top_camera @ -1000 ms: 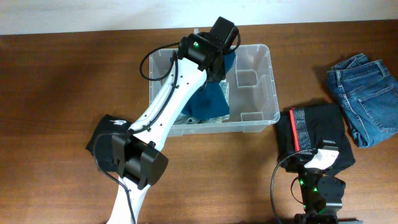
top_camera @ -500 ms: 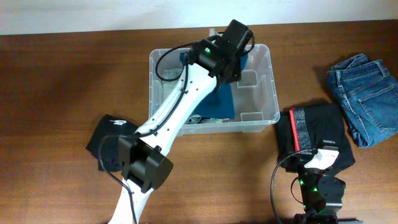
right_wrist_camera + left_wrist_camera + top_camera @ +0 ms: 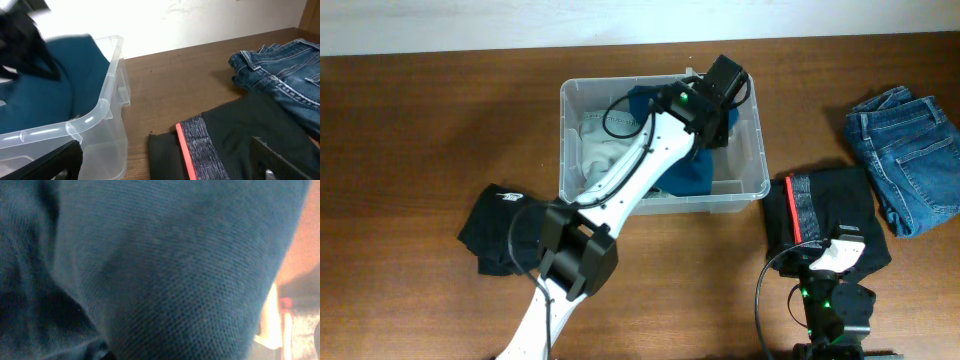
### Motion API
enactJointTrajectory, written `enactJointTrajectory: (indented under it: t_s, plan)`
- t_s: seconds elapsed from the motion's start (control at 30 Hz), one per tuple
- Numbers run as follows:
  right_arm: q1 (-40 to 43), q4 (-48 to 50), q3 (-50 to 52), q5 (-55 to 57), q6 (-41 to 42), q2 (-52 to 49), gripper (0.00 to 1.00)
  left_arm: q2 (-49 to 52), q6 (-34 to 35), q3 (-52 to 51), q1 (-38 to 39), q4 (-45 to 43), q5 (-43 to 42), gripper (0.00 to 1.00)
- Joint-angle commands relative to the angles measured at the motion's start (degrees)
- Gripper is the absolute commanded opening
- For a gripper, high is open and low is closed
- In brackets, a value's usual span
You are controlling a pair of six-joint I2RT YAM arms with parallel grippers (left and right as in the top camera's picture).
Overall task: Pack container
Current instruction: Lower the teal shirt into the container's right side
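The left gripper (image 3: 712,118), seemingly pinching the teal garment (image 3: 690,178), hangs over the container's (image 3: 563,140) right end at upper centre, about as high above the table as the spread-fingered right gripper (image 3: 170,157) at lower right.

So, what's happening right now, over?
Left end effector shut on teal garment, over container. Right end effector open, by black garment. White garment already inside; nothing blocking seen.

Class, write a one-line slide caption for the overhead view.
Left claw holds a teal garment inside the clear container; folded jeans lie nearby on the table.
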State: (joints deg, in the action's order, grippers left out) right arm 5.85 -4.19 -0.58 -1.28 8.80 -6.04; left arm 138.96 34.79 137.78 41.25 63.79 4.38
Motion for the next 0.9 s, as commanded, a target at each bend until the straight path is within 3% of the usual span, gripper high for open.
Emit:
enactJointTrajectory:
  t_s: [0.0, 0.17, 0.23, 0.37, 0.43, 0.6, 0.73, 0.87]
  plan:
    - [-0.3, -0.3, 0.3, 0.5, -0.2, 0.4, 0.99, 3.4, 0.6, 0.0, -0.1, -0.4, -6.5, 0.04]
    - [-0.3, -0.3, 0.3, 0.5, -0.2, 0.4, 0.99, 3.8, -0.7, 0.3, 0.6, -2.2, -13.0, 0.15]
    - [-0.3, -0.3, 0.3, 0.5, -0.2, 0.4, 0.99, 3.8, -1.9, 1.1, 1.0, -2.6, -15.3, 0.27]
    - [-0.3, -0.3, 0.3, 0.5, -0.2, 0.4, 0.99, 3.8, -1.9, 3.2, 1.7, -2.3, -18.3, 0.71]
    - [-0.3, -0.3, 0.3, 0.5, -0.2, 0.4, 0.99, 3.8, -2.8, 4.3, 1.8, -2.3, -20.2, 0.8]
    - [-0.3, -0.3, 0.3, 0.5, -0.2, 0.4, 0.99, 3.8, -4.5, 8.5, 1.8, 0.2, -19.6, 0.81]
    - [-0.3, -0.3, 0.3, 0.5, -0.2, 0.4, 0.99, 3.8, -5.0, 17.9, 1.6, 9.3, -10.5, 0.8]
    - [-0.3, -0.3, 0.3, 0.5, -0.2, 0.4, 0.99, 3.8, -6.4, 23.2, 1.6, 17.2, -2.4, 0.69]
